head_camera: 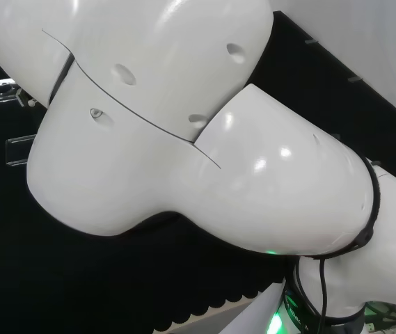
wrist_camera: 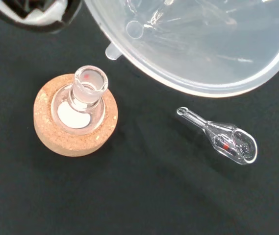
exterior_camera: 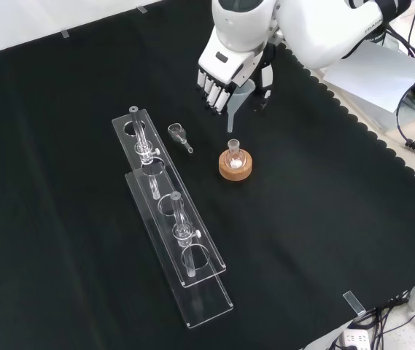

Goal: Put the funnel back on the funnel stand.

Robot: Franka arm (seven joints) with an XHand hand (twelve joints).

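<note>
We read no words or numbers on the funnel (wrist_camera: 198,44) or the other ware. In the front view a short line of dark print sits on the white arm link (exterior_camera: 371,29), up and to the right of the hand (exterior_camera: 225,73); we cannot make it out. A small red dot marks the flask neck (wrist_camera: 88,78) below the hand. A red spot shows inside the glass scoop (wrist_camera: 227,143) near it. Neither forms a letter or figure.

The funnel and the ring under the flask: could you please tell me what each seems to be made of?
The funnel looks like translucent, milky plastic with a smooth moulded rim. The ring looks like cork: tan, speckled and matt. The flask on it appears to be clear, glossy glass.
</note>
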